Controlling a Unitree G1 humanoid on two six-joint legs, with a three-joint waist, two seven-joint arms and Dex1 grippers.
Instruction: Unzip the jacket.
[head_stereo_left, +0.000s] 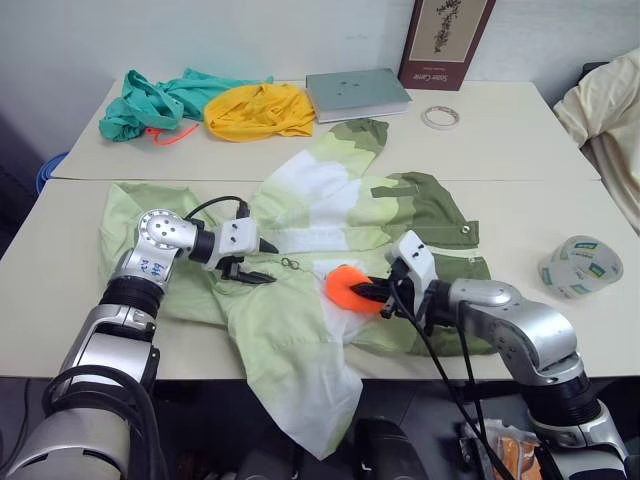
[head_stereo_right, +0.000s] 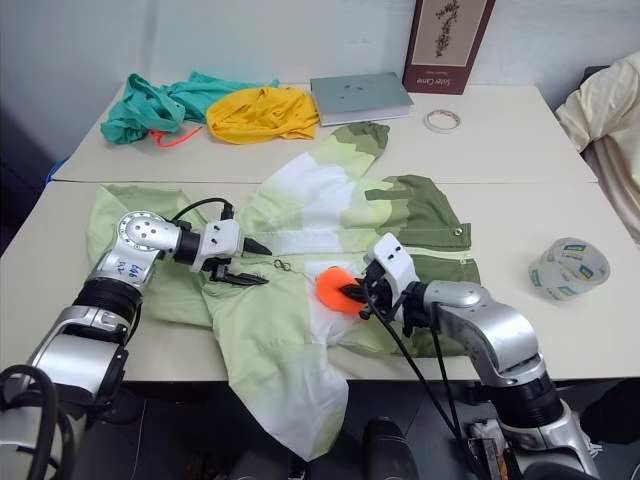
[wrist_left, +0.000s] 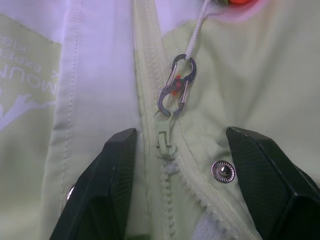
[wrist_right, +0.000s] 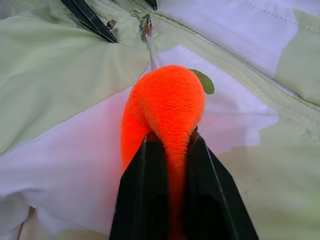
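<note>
Pale-green, white and olive, one jacket (head_stereo_left: 330, 220) lies flat; its zipper slider (wrist_left: 164, 142) sits between the left gripper (wrist_left: 180, 155)'s wide jaws, while the right gripper (wrist_right: 172, 145) pinches one orange plush pull (wrist_right: 167, 105).

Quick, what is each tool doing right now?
Left tool: open, fingers either side of the jacket's zipper slider.
Right tool: closed on the orange fuzzy ball.
</note>
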